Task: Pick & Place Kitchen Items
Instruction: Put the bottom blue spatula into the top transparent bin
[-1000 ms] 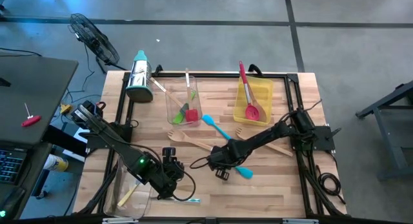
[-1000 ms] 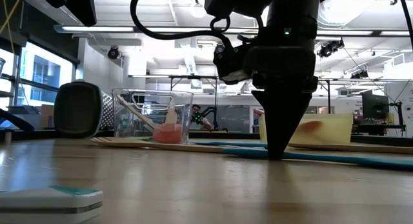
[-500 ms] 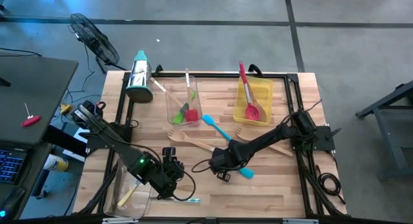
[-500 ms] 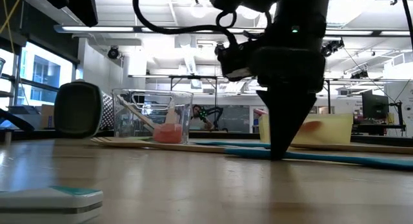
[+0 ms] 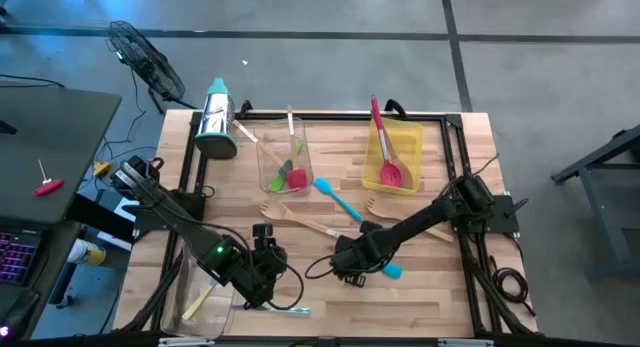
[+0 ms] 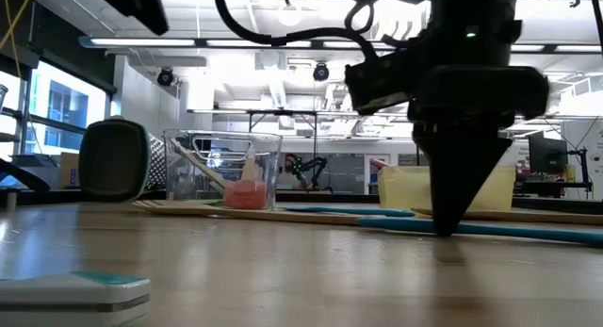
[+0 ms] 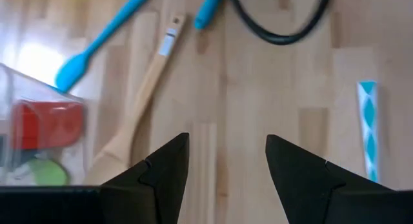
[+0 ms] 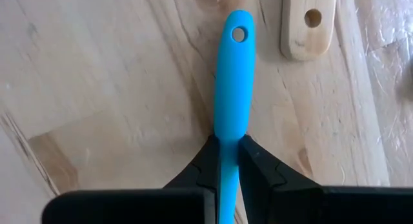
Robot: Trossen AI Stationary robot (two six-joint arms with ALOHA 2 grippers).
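My right gripper [image 5: 350,260] points down near the table's middle, shut on a blue silicone spatula [image 5: 389,271]. My left gripper [image 7: 227,143] hangs open over bare wood at the near left [image 5: 263,264], holding nothing. A second blue spatula [image 5: 336,198] and a wooden spoon [image 5: 297,219] lie flat on the table between the bins. A wooden fork [image 5: 403,225] lies partly under the right arm. A slim teal-and-white utensil [image 5: 296,309] lies by the near edge. My right gripper pinches the blue spatula's handle [image 8: 230,130] between its two fingers, a little back from the holed end [image 8: 239,34]. The fingers come from above and lie across the handle. The spatula lies about level, low over the tabletop [image 6: 509,232]; whether it is clear of the wood I cannot tell.
A clear bin [image 5: 284,159] with red and green spatulas stands at the far middle. A yellow bin [image 5: 404,137] with a red spatula is at the far right. A steel grater [image 5: 215,118] lies at the far left. Another clear bin [image 5: 205,292] sits at the near left.
My right gripper has moved toward the table's near edge and a little to the right, staying shut. The blue spatula has gone along with it, keeping about level.
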